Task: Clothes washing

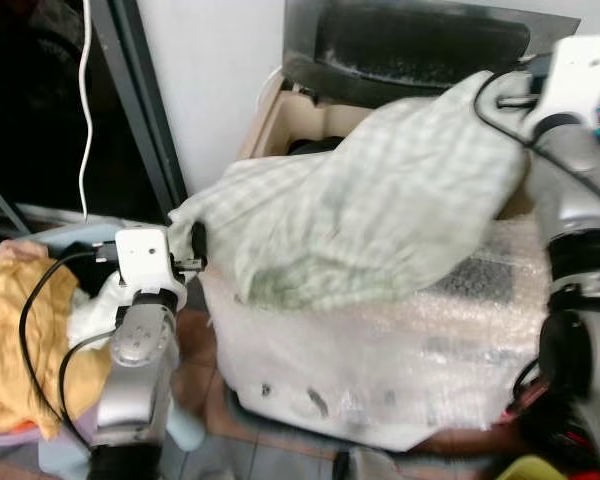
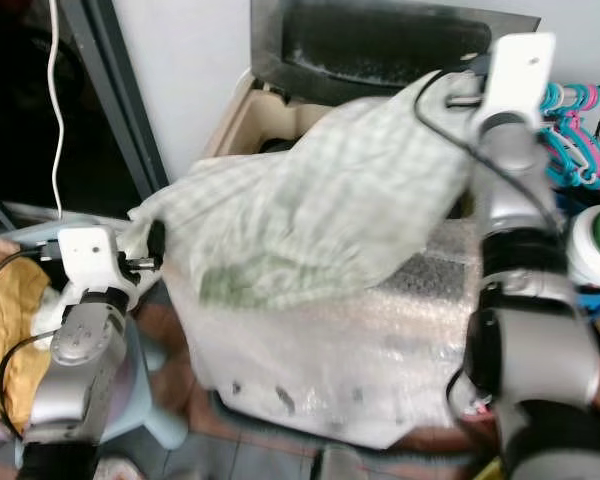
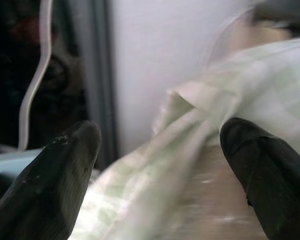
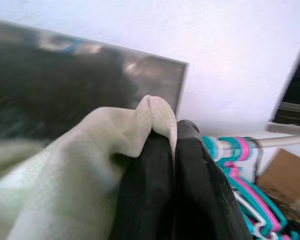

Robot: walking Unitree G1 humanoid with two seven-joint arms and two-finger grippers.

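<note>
Shirt (image 1: 380, 200): a pale green checked garment, spread in the air between both arms, above a washing machine (image 1: 380, 370) wrapped in bubble film. The machine's lid (image 1: 410, 45) stands raised at the back and the tub opening lies under the cloth.

Right gripper (image 4: 172, 150): fingers pressed together on a folded corner of the shirt, held high near the raised lid. A bundle of blue and pink hangers (image 2: 575, 135) sits just beside this arm.

Left gripper (image 3: 160, 150): fingers spread wide, with a twisted strand of the shirt running through the gap between them. From the wrist view neither finger appears to press on the cloth, so this end seems draped rather than clamped. In the head view the gripper sits at the lower corner of the shirt, beside a basket (image 1: 40, 240) holding orange clothes (image 1: 20, 330).

Handling assessment: the fabric is thin, light and limp; it sags and bunches under its own weight and offers no stiffness. It should not slip from a firm pinch, but a loose end will trail. Best hold is on a gathered edge or folded corner, as the right gripper has. Risk: the free end catching on the machine's rim.
</note>
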